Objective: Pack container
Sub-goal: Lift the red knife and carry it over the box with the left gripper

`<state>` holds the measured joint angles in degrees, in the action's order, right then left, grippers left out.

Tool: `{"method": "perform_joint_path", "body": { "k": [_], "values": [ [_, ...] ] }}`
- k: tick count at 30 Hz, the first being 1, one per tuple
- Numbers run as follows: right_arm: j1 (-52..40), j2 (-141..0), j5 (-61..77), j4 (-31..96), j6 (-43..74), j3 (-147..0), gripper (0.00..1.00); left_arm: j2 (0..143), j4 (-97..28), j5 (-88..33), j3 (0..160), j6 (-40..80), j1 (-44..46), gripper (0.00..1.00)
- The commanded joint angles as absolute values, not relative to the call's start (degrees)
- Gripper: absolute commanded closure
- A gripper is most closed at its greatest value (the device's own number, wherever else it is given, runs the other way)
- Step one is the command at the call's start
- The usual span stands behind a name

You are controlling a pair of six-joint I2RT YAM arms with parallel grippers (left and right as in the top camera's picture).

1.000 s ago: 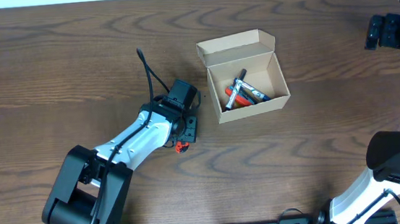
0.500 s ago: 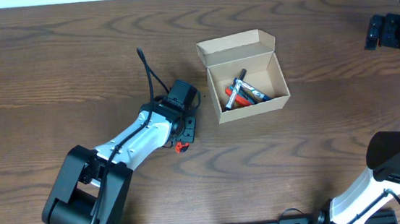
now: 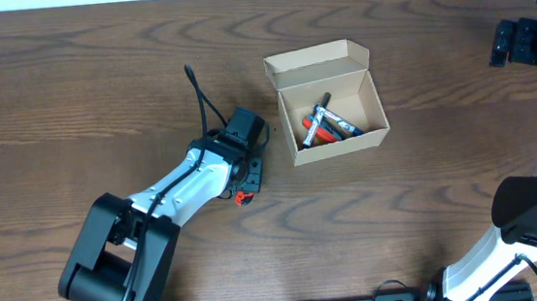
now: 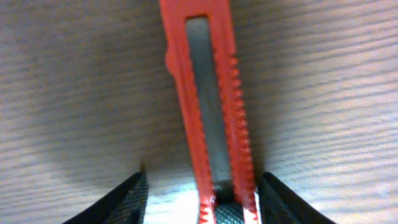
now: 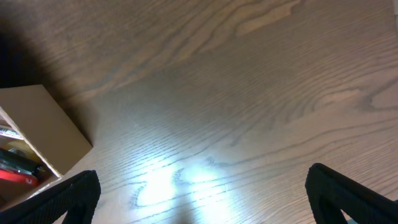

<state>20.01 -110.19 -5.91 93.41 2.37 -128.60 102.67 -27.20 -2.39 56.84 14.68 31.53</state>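
Item 1, container [image 3: 328,101] — centre of the overhead frame, flap lid open, pens [image 3: 325,126] inside.
Item 2, left gripper [image 4: 204,193] — I read its jaws as apart, straddling a red utility knife [image 4: 211,106] flat on the table [image 3: 68,90]; one finger possibly touches it.
Item 3, right gripper [image 5: 202,186] — upper right, jaws spread wide.

Wood-grain table [image 3: 67,80] carries the open container [image 3: 341,146] and a red utility knife [image 4: 211,106]

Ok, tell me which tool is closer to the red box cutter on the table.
Left. The left tool hangs right over the cutter, straddling it. The right tool is far off to the right, past the cardboard box.
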Motion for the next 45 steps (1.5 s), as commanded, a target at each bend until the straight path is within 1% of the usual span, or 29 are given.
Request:
{"method": "perform_joint_path", "body": {
  "k": [1,7,9,13,15,18,23,27,33,41,45],
  "values": [
    [20.18,-109.3,-5.74,93.45,2.96,-129.32,0.01,105.03,-27.7,-2.02,57.32,14.2,31.73,0.43],
    [20.18,-109.3,-5.74,93.45,2.98,-129.32,0.01,104.99,-26.96,-2.0,57.47,14.35,31.9,0.43],
    [20.18,-109.3,-5.74,93.45,2.98,-129.32,0.01,104.99,-27.07,-2.0,57.47,14.33,31.9,0.47],
    [20.18,-109.3,-5.74,93.45,2.98,-129.32,0.01,104.99,-27.2,-2.0,57.47,14.33,31.9,0.67],
    [20.18,-109.3,-5.74,93.45,2.96,-129.32,0.01,104.99,-27.27,-2.0,57.49,14.35,31.9,0.81],
    [20.18,-109.3,-5.74,93.45,2.96,-129.32,0.01,104.99,-27.44,-2.0,57.49,14.35,31.9,0.94],
    [20.18,-109.3,-5.74,93.45,2.98,-129.32,0.01,104.99,-28.21,-1.96,57.98,14.33,31.9,0.94],
    [20.18,-109.3,-5.74,93.45,2.96,-129.32,0.01,104.73,-31.29,-1.52,61.49,14.15,31.9,0.94],
    [20.18,-109.3,-5.74,93.45,2.96,-129.32,0.01,103.92,-38.09,2.0,72.44,12.16,31.9,0.94],
    [20.18,-109.3,-5.74,93.45,2.98,-129.32,0.01,103.92,-44.73,2.04,88.55,9.43,31.9,0.94],
    [20.18,-109.3,-5.74,93.45,2.98,-129.32,0.01,103.92,-46.04,-2.07,93.93,5.96,32.32,0.94]
  ]
}}
